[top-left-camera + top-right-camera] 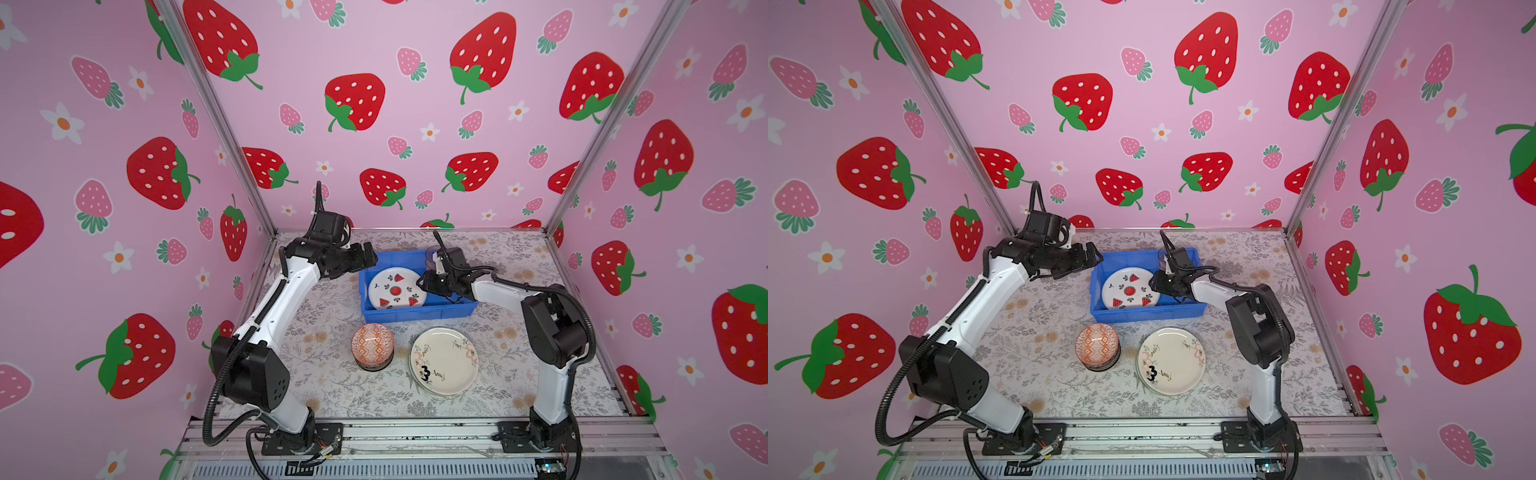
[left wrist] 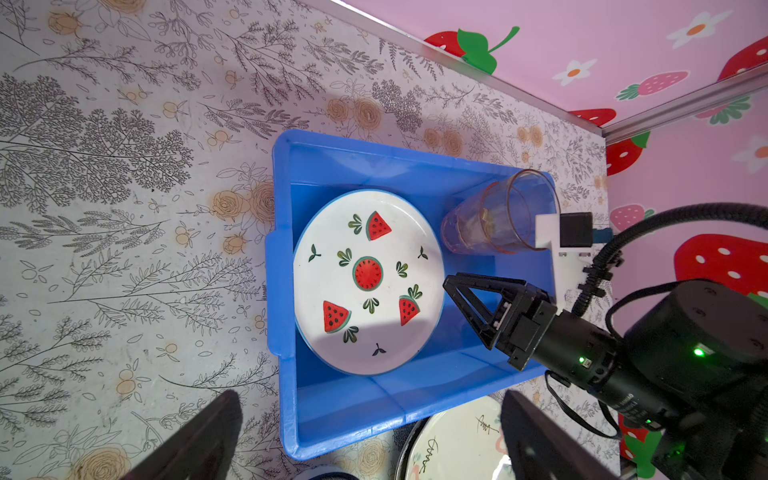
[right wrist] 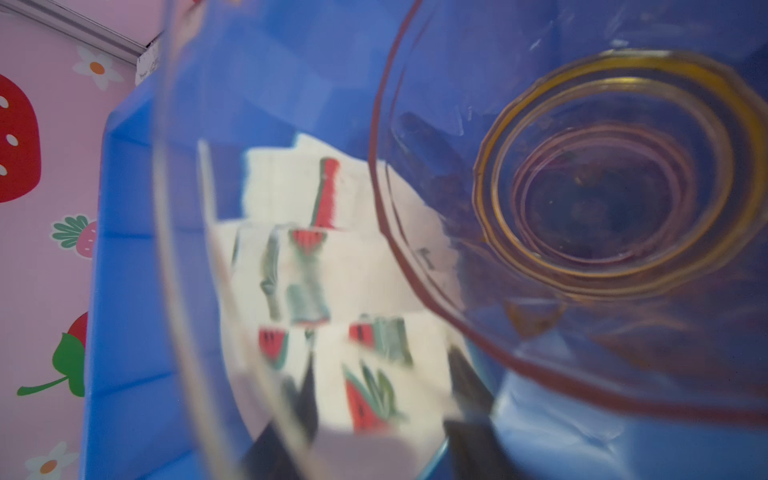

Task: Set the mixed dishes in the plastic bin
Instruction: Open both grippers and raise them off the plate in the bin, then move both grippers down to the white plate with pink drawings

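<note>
Right pincer [image 2: 451,286] jaws parted, gripping nothing, beside cups [image 2: 494,216] nested upright in far corner of bin [image 2: 286,291], sparing room by melon plate [image 2: 368,282] | left pincer [image 1: 371,258] spread wide, empty, near bin rim | I judge bowls [image 1: 372,345], pale plate [image 1: 444,360] on table [image 1: 498,374] come next.

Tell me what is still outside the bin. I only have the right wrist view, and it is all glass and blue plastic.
Observer: An orange bowl tops a small stack on the table, in front of the blue bin.
Operator: Name anything else out there.
Observer: A pale plate lies on the table to the right of that bowl.
Operator: Report the left gripper.
Observer: The left gripper is open at the bin's far left corner and holds nothing.
</note>
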You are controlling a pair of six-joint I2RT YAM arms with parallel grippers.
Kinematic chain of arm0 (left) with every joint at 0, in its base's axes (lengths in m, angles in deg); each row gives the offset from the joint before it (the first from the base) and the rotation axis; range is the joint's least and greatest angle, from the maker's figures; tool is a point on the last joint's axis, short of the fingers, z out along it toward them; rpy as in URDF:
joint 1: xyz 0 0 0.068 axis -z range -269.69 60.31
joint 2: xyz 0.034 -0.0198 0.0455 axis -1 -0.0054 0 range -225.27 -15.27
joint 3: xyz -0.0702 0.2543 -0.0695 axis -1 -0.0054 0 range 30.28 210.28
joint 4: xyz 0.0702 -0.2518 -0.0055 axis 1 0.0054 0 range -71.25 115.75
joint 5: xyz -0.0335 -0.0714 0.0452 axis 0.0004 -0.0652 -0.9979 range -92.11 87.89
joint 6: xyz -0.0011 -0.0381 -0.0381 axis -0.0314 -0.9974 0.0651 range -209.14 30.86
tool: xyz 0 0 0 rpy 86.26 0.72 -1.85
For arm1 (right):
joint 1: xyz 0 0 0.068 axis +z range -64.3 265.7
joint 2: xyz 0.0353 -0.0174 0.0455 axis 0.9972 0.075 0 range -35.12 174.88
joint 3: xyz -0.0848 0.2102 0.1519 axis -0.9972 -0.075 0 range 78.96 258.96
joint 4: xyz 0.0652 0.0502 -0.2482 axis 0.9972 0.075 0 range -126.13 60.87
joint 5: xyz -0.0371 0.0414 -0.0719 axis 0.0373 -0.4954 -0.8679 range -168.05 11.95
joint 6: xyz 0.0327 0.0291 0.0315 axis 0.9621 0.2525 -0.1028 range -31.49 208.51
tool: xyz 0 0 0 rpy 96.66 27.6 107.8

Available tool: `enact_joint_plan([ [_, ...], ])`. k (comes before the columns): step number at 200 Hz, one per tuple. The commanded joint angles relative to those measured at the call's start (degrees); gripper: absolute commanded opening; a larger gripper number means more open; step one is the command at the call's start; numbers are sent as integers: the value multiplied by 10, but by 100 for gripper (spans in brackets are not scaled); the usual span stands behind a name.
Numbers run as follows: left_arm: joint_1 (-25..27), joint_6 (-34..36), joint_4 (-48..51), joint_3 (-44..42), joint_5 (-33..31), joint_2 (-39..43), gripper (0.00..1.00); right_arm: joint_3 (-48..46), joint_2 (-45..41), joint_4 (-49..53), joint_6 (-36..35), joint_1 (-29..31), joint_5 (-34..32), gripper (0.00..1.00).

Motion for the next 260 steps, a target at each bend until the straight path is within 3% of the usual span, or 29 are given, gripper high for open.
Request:
enact_joint_plan([
  [1,-2,1,-5,-6,3,0,100,-4,6,12,-6,3,-14,48],
  [97,-3,3,-4,-7,-5,5,100,1,-61,45,-59,3,-82,51],
  [102,-3,3,-5,-7,-7,6,100,1,-67,48,-62,3,-86,55],
  [160,-4,6,-7,-10,-8,15,99,7,-134,85,-82,3,-110,66],
  [172,-3,4,-6,-12,-13,22,99,7,-152,101,-85,2,-114,75],
  [188,-2,-10,-7,-23,-55,39,99,6,-178,133,-87,2,-123,100],
  [207,0,-20,-14,-36,-74,61,99,-12,-218,161,-86,1,-130,99],
  [229,9,-64,8,-48,-46,86,99,-49,-275,187,-95,-6,-113,99],
  [260,86,-124,70,-43,-96,135,99,-119,-357,227,-99,-36,-54,99],
])
